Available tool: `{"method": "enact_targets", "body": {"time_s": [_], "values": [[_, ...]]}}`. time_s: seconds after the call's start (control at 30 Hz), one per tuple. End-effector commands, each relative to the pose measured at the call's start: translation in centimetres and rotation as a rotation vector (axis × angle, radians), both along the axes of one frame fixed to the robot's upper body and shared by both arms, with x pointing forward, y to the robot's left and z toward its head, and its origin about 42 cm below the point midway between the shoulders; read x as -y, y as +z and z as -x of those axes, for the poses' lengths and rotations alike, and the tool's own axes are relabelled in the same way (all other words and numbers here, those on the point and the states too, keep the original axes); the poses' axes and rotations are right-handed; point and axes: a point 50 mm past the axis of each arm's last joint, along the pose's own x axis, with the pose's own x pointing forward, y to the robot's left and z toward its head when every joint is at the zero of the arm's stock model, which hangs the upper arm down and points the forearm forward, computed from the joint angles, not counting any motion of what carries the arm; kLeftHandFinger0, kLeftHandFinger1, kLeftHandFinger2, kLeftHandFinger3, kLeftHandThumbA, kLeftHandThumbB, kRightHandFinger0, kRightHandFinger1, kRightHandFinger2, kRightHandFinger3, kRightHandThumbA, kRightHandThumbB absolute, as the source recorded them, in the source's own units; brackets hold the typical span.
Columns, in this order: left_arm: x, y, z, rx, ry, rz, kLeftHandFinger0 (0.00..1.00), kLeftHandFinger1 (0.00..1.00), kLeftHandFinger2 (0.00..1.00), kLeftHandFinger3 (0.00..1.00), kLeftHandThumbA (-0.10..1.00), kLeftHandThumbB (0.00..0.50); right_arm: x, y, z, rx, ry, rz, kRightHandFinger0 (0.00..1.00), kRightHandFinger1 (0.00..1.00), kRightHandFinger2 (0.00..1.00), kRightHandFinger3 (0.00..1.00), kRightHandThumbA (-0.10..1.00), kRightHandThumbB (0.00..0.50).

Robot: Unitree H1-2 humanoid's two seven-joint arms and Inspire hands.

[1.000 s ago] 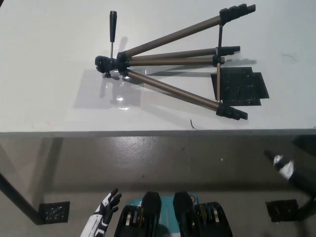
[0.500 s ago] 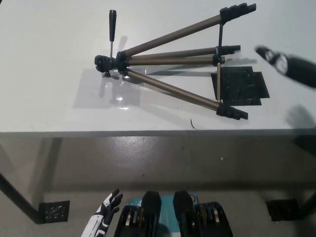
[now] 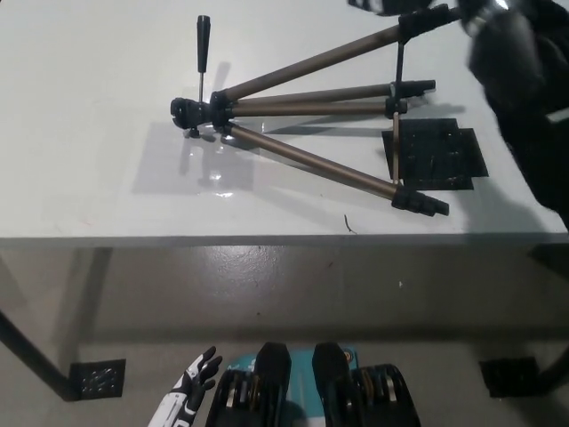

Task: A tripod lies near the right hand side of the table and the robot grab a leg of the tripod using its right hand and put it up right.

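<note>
While the tripod (image 3: 302, 116) lies flat on the table (image 3: 89, 178), legs splayed rightward, our right hand (image 3: 507, 53) hovers blurred by the far leg's foot; grip unreadable. We judge this the reach step. Next: close on that leg. Left hand (image 3: 191, 400) rests low, fingers spread.

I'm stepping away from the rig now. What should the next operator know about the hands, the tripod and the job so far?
Left hand: open, resting low at the lower left, below the table.
Right hand: blurred at the top right, by the far leg's foot; grip cannot be judged.
Tripod: lying flat on the table, legs spread toward the right, head at the left.
Done: reach only.
Left: grasp a leg, stand the tripod upright.
</note>
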Motion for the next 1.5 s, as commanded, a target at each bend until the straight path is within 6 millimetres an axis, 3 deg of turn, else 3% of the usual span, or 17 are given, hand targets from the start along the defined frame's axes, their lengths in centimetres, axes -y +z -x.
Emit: {"method": "enact_targets", "body": {"time_s": [0.0, 0.23, 0.4, 0.83, 0.9, 0.93, 0.97, 1.0, 1.03, 1.07, 1.1, 1.13, 1.17, 1.23, 1.27, 1.4, 1.47], "values": [[-0.3, 1.1, 0.6, 0.062, -0.044, 0.027, 1.00, 1.00, 1.00, 1.00, 1.00, 0.500, -4.9, 4.7, -3.2, -0.072, -0.184, 0.329, 1.00, 1.00, 1.00, 1.00, 0.96, 0.500], [-0.4, 1.0, 0.8, 0.065, -0.048, 0.007, 1.00, 1.00, 1.00, 1.00, 1.00, 0.500, -5.7, 1.2, -5.6, -0.177, -0.261, 0.450, 1.00, 1.00, 1.00, 1.00, 0.90, 0.500], [-0.5, 1.4, 0.2, 0.070, -0.047, 0.002, 1.00, 1.00, 1.00, 1.00, 1.00, 0.500, -5.3, 0.4, -6.6, -0.213, -0.323, 0.532, 1.00, 1.00, 1.00, 1.00, 0.89, 0.500], [-0.3, 1.5, -0.2, 0.082, -0.049, 0.014, 1.00, 1.00, 1.00, 1.00, 1.00, 0.500, 1.4, -4.9, -9.2, -0.369, -0.508, 0.609, 1.00, 1.00, 1.00, 1.00, 0.82, 0.500], [-0.2, 1.5, -0.1, 0.079, -0.054, 0.015, 1.00, 1.00, 1.00, 1.00, 1.00, 0.500, 2.8, -5.6, -9.4, -0.332, -0.506, 0.586, 1.00, 1.00, 1.00, 1.00, 0.67, 0.489], [-0.3, 1.5, -0.2, 0.086, -0.056, 0.015, 1.00, 1.00, 1.00, 1.00, 1.00, 0.500, 3.4, -5.9, -9.5, -0.275, -0.507, 0.534, 1.00, 1.00, 1.00, 1.00, 0.37, 0.412], [-0.3, 1.5, -0.3, 0.089, -0.056, 0.015, 1.00, 1.00, 1.00, 1.00, 1.00, 0.500, 3.6, -6.0, -9.5, -0.252, -0.508, 0.512, 0.87, 0.90, 1.00, 1.00, 0.29, 0.368], [-0.3, 1.6, -0.4, 0.092, -0.063, 0.014, 1.00, 1.00, 1.00, 1.00, 1.00, 0.500, 4.3, -6.2, -9.5, -0.117, -0.485, 0.503, 0.20, 0.28, 0.46, 0.85, -0.02, 0.290], [-0.2, 1.6, -0.5, 0.095, -0.067, 0.014, 1.00, 1.00, 1.00, 1.00, 1.00, 0.500, 4.5, -6.2, -9.5, -0.077, -0.473, 0.501, 0.04, 0.13, 0.34, 0.74, -0.08, 0.285], [-0.2, 1.8, -0.7, 0.093, -0.069, 0.015, 1.00, 1.00, 1.00, 1.00, 1.00, 0.500, 4.9, -6.2, -9.4, 0.018, -0.438, 0.480, 0.00, 0.01, 0.16, 0.47, -0.10, 0.299], [-0.2, 1.9, -0.8, 0.093, -0.070, 0.017, 1.00, 1.00, 1.00, 1.00, 1.00, 0.500, 5.1, -6.1, -9.4, 0.047, -0.430, 0.476, 0.00, 0.00, 0.14, 0.39, -0.10, 0.275], [-0.2, 2.0, -0.9, 0.093, -0.070, 0.023, 1.00, 1.00, 1.00, 1.00, 1.00, 0.500, 5.3, -6.0, -9.3, 0.086, -0.399, 0.439, 0.00, 0.02, 0.23, 0.21, -0.10, 0.244], [-0.3, 2.0, -1.0, 0.093, -0.070, 0.020, 1.00, 1.00, 1.00, 1.00, 1.00, 0.500, 5.3, -5.8, -9.2, 0.102, -0.382, 0.412, 0.00, 0.08, 0.45, 0.16, -0.10, 0.243], [-0.3, 2.2, -1.1, 0.095, -0.074, 0.008, 1.00, 1.00, 1.00, 1.00, 1.00, 0.500, 5.1, -5.6, -9.2, 0.132, -0.359, 0.389, 0.00, 0.13, 0.64, 0.19, -0.10, 0.232], [-0.2, 2.2, -1.1, 0.097, -0.078, 0.008, 1.00, 1.00, 1.00, 1.00, 1.00, 0.500, 5.1, -5.7, -9.1, 0.154, -0.352, 0.376, 0.00, 0.13, 0.63, 0.24, -0.10, 0.233], [-0.2, 2.0, -0.8, 0.099, -0.078, 0.009, 1.00, 1.00, 1.00, 1.00, 1.00, 0.500, 4.7, -6.1, -8.8, 0.177, -0.324, 0.268, 0.00, 0.05, 0.54, 0.16, -0.10, 0.189], [-0.3, 2.0, -0.7, 0.098, -0.081, 0.003, 1.00, 1.00, 1.00, 1.00, 1.00, 0.500, 4.6, -6.1, -8.9, 0.133, -0.327, 0.172, 0.00, 0.13, 0.61, 0.20, -0.10, 0.165]]}}
